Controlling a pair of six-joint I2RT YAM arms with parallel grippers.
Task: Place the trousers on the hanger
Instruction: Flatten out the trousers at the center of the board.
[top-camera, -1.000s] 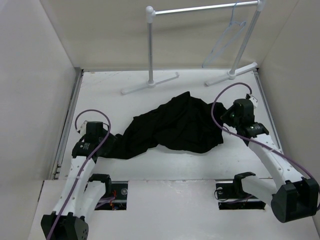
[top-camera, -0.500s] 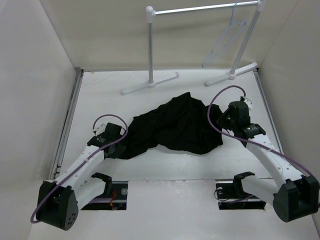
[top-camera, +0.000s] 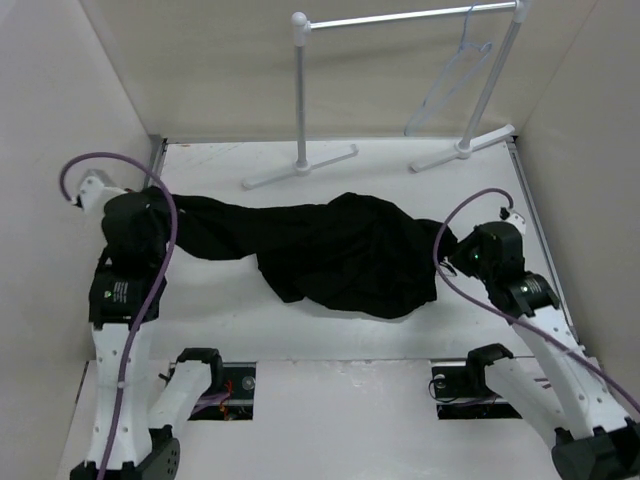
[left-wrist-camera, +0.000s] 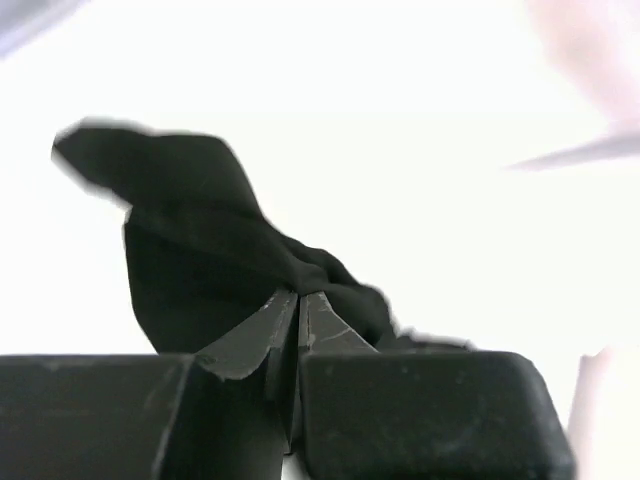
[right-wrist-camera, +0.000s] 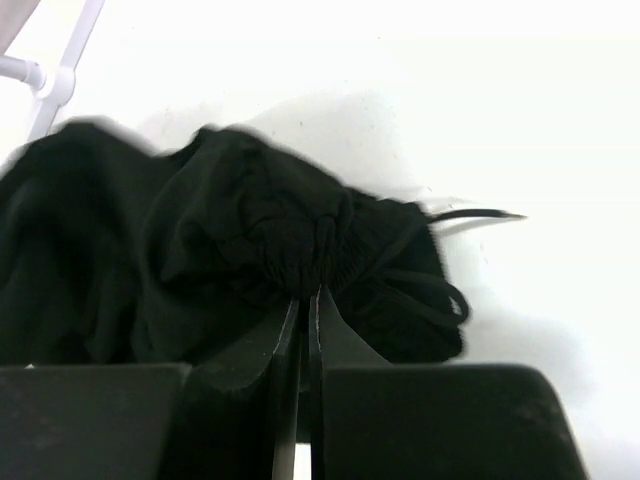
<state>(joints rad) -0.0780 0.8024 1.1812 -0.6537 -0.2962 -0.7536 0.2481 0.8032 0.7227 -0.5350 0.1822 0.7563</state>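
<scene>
We work on a white table (top-camera: 230, 305) boxed in by pale panels (top-camera: 60, 110). By its left edge our left gripper (left-wrist-camera: 298, 300) is clenched on one end of the trousers (top-camera: 340, 255), which stretch across mid-table (bare surface lies before and behind them). Near the right edge our right gripper (right-wrist-camera: 303, 302) pinches the gathered waistband. At back right the hanger (top-camera: 452, 80) hangs on the rail stand (top-camera: 300, 95), its hook hard to make out.

L claw (left-wrist-camera: 298, 303) raised far left; R claw (right-wrist-camera: 305, 300) low right; both pinching trousers (top-camera: 340, 255)
</scene>
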